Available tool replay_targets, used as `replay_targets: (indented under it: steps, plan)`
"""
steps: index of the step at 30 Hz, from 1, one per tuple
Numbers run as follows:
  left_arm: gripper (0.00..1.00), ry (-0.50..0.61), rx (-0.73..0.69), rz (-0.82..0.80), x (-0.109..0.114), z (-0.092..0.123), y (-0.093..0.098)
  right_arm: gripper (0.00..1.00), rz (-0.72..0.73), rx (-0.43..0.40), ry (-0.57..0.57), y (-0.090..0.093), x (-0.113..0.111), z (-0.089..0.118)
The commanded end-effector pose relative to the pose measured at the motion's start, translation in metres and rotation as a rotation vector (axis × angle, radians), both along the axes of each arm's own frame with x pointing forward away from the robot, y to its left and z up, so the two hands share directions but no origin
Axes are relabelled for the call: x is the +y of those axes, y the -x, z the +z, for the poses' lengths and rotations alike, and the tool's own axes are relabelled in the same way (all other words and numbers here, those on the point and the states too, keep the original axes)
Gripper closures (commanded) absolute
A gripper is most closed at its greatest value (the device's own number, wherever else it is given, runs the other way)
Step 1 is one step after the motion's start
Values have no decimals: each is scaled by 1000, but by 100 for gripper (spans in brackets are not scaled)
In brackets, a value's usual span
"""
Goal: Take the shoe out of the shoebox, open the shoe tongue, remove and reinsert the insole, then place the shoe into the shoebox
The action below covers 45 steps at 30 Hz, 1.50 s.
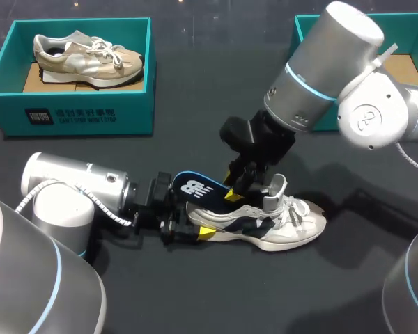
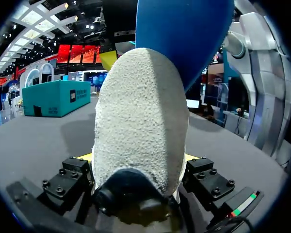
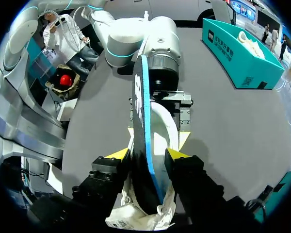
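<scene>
Sneaker (image 2: 140, 121) heel clamped in my left hand (image 2: 138, 162) as anchor; right hand (image 3: 148, 155) pinches blue insole (image 3: 141, 121), half out.

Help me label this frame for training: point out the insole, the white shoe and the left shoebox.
insole (image 1: 194, 188): head view, on its blue face.
white shoe (image 1: 305, 225): head view, on the toe.
left shoebox (image 1: 76, 115): head view, on its front wall.

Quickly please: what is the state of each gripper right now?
Left gripper: closed on the heel of the white and navy sneaker.
Right gripper: closed on the blue foam insole.
</scene>
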<state>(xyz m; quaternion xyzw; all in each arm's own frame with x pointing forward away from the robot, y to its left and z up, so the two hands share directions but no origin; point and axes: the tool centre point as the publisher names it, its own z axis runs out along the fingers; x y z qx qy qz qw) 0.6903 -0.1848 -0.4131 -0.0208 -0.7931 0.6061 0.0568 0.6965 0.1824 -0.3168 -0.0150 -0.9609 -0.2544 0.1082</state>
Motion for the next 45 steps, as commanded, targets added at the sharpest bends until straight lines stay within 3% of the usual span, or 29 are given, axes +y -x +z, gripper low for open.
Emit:
replay_targets:
  steps: [1,11,28,32,33,34,35,41,45]
  plan:
    - [100,-3,0,-1,-1,-1,0,53,-10,20,-11,-3,9,-6]
    - [100,-3,0,-1,-1,-1,0,54,-54,69,-61,5,12,-15]
    - [100,-3,0,-1,-1,-1,0,59,-81,60,-94,13,31,-12]
    - [100,-3,0,-1,-1,-1,0,74,-81,58,-98,12,35,-12]
    - [100,-3,0,-1,-1,-1,0,80,-81,57,-99,12,36,-12]
    - [100,-3,0,-1,-1,-1,0,96,-82,57,-99,12,37,-12]
    - [100,-3,0,-1,-1,-1,0,100,-83,55,-100,11,38,-11]
    - [100,-3,0,-1,-1,-1,0,100,-82,23,-100,12,43,-1]
    - [100,-3,0,-1,-1,-1,0,100,-39,-28,-149,16,52,19]
